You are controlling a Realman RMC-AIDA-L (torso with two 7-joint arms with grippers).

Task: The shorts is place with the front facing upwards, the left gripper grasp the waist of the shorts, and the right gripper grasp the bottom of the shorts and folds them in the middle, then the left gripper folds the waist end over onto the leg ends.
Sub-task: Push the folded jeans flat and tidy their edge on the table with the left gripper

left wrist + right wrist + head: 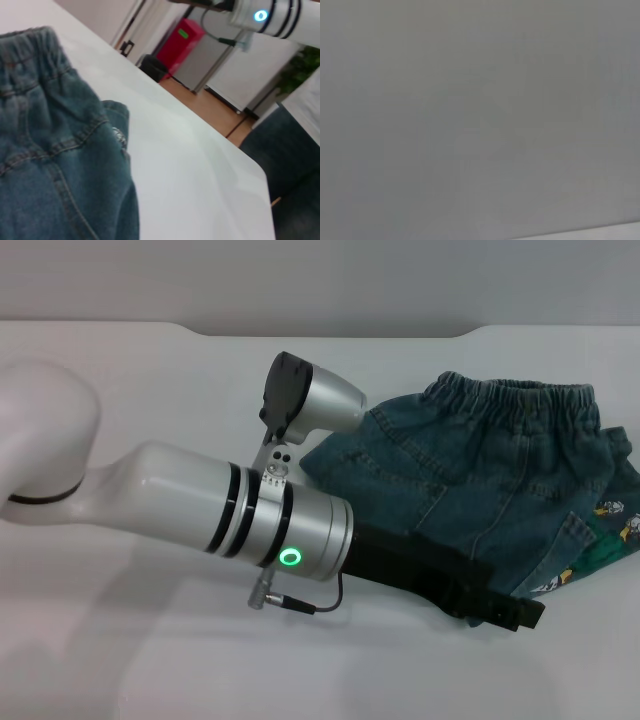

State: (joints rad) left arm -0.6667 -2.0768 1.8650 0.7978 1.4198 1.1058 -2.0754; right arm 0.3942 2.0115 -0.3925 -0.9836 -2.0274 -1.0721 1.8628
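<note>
The shorts [500, 490] folded; left gripper [505, 610] alongside

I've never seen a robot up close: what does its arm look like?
The left arm is a glossy white tube with black rings, a silver wrist section with a glowing green ring light, a thin grey cable, and a black left gripper.
</note>
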